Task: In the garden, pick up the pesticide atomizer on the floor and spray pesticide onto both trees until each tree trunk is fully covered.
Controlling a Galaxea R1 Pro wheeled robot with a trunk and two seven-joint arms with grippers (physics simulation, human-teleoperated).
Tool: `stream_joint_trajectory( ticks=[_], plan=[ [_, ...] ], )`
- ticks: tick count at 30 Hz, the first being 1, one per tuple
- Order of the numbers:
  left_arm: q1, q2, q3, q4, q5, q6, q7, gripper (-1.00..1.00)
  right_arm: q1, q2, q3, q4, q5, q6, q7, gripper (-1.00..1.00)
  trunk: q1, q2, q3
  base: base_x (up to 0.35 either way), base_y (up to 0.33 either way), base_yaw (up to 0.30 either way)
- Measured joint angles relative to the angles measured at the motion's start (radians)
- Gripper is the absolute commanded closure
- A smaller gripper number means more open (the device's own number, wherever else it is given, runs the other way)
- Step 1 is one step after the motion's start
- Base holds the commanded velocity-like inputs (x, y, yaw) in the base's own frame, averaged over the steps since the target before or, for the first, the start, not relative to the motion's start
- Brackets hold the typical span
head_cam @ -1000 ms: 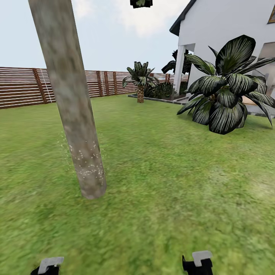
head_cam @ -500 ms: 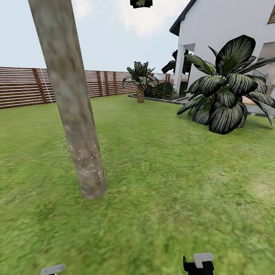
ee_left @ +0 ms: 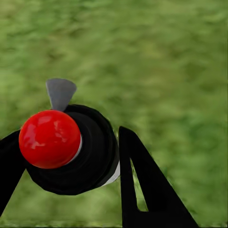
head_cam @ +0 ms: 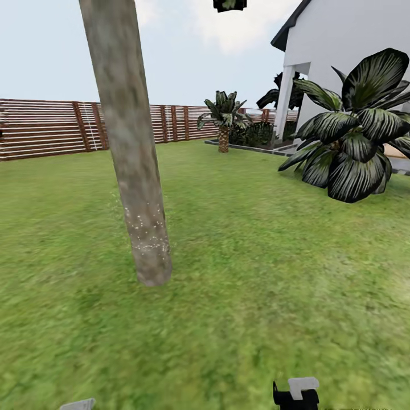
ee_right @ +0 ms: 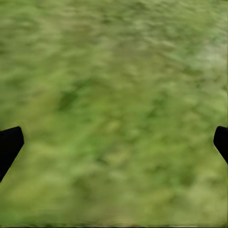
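The thick grey-tan mottled tree trunk (head_cam: 132,154) rises from the grass floor (head_cam: 256,273) left of centre in the head view, leaning slightly. White specks dot its lower part. In the left wrist view, my left gripper (ee_left: 71,140) is shut on the pesticide atomizer (ee_left: 90,159), a black body with a red round cap (ee_left: 50,138) and a grey nozzle tab (ee_left: 60,91), held above the grass. My right gripper (ee_right: 116,140) is open over bare grass, with only its two black fingertips showing at the picture's sides. The right arm's grey and black end (head_cam: 299,393) pokes in at the head view's bottom edge.
A brown slatted fence (head_cam: 51,126) runs along the back of the lawn. A broad dark-leaved plant (head_cam: 356,142) and a white house (head_cam: 347,62) stand at the right. A short palm (head_cam: 223,122) grows near the far fence.
The whole head view has shifted, so the trunk and house now sit further right in the picture. The grey tip at the bottom left has sunk to the picture's edge.
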Motion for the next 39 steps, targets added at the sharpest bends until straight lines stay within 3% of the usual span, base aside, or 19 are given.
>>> stream_joint_trajectory(
  ticks=[21,26,39],
  plan=[
    [0.0,-0.012,0.003,0.001,0.001,0.003,0.003,1.0,0.0,0.008,0.001,0.0,0.0,-0.001,0.0,-1.0,0.0,0.0,0.006,-0.331,-0.084,0.28],
    [0.0,-0.011,0.004,0.002,0.051,0.002,0.002,1.0,0.0,0.008,0.001,0.0,0.0,-0.001,-0.001,-1.0,0.0,0.0,0.006,-0.313,-0.155,0.285],
    [0.0,-0.011,0.003,0.002,0.054,0.002,0.002,1.0,0.0,0.01,0.001,0.0,0.0,-0.002,-0.002,-1.0,0.0,0.0,0.006,-0.282,-0.198,0.286]
  ],
)
